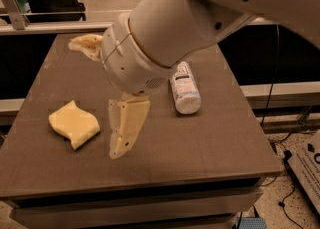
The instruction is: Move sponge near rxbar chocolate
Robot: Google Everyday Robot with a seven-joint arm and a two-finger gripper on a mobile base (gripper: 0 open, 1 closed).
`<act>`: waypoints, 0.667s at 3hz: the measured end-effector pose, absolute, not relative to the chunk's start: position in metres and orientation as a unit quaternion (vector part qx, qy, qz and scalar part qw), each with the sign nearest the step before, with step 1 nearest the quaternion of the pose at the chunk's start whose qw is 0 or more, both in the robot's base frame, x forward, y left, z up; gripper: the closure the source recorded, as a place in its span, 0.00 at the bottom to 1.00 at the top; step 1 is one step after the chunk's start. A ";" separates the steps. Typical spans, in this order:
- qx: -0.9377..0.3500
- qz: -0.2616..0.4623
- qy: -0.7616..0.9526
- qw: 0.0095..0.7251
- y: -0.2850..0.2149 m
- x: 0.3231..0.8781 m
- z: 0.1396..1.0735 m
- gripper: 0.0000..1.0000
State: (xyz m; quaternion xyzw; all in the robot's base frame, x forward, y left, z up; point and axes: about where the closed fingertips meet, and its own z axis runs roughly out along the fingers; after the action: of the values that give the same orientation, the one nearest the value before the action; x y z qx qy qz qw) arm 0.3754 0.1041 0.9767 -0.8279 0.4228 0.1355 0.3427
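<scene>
Where the gripper is: the gripper (97, 98) is hung well above the table (210, 143), to the left of the bottle (184, 89) as the camera sees it, with the bulky white wrist housing (145, 58) of the arm set above it, up and to the left of the bottle.
How the gripper stands: its two cream-yellow fingers are spread wide apart, and nothing is held between them.
Near finger: one finger (127, 125) is pointed downward, just left of the bottle and a little nearer the camera than it; whether its tip touches the table cannot be told.
Far finger: the other finger (89, 44) is seen farther left of the bottle and farther from the camera, jutting out past the wrist housing.
Sponge: the sponge (74, 124) is laid flat on the table, well to the left of the bottle and slightly nearer the camera.
Sponge and gripper: the near finger is placed between the sponge and the bottle, near the sponge but apart from it.
Sponge look: a pale yellow, thick slab with wavy edges is shown, with one side face turned toward the camera.
Bottle: a clear plastic bottle is laid on its side, its white label turned upward and its long axis run roughly away from the camera.
Table: a grey-brown top is seen, with the bottle resting on it right of the middle.
Ledge: a pale ledge (50, 25) is run beyond the table's far edge, behind and to the left of the bottle.
</scene>
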 end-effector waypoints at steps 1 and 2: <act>-0.821 0.175 0.412 0.353 0.154 0.380 0.952 0.00; -0.811 0.197 0.427 0.348 0.187 0.390 0.920 0.00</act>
State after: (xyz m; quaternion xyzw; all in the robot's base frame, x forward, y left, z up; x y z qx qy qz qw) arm 0.3896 0.1867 0.9200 -0.8110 0.4270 0.1968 0.3482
